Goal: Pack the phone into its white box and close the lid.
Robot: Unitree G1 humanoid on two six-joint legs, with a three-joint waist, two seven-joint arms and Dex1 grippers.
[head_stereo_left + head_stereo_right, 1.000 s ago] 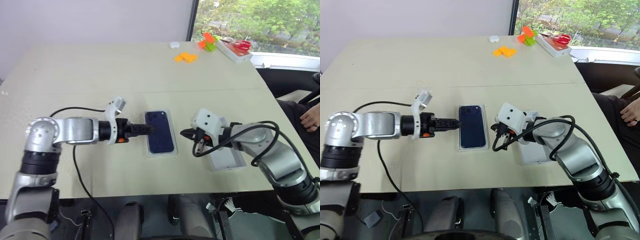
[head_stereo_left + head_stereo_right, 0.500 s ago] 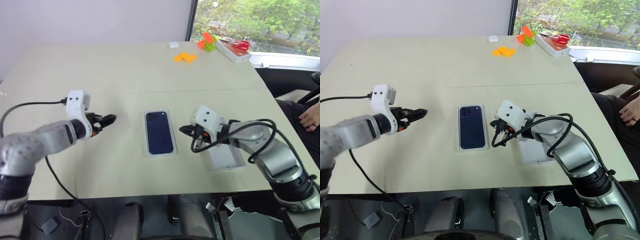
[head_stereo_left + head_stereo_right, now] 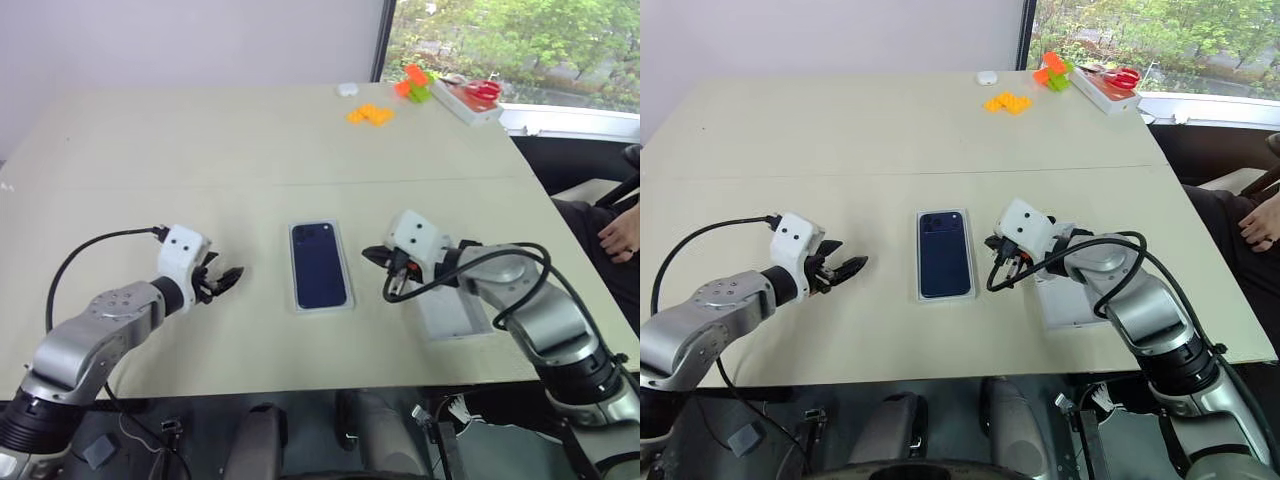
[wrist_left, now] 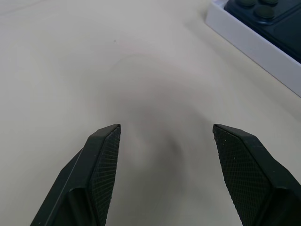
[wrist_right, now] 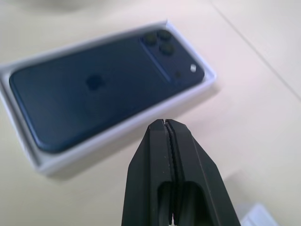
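phone (image 3: pixel 320 266) lies inside white box (image 3: pixel 343 304), uncovered.

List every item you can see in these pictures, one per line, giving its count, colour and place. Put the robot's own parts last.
Slim dark navy-blue phone: one, lying camera-side up in the shallow white cardboard box, table centre.
White cardboard lid: one, on the table under the right arm.
Orange flat blocks: a small cluster, far side of the table.
Orange and green blocks: a small pile, far right.
White tray with red items: one, far right corner.
Small white object: one, far edge.
Beige table: one.
Person's hand: one, right edge.
Left gripper: fingers open, left of the box.
Right gripper: fingers shut, right of the box.
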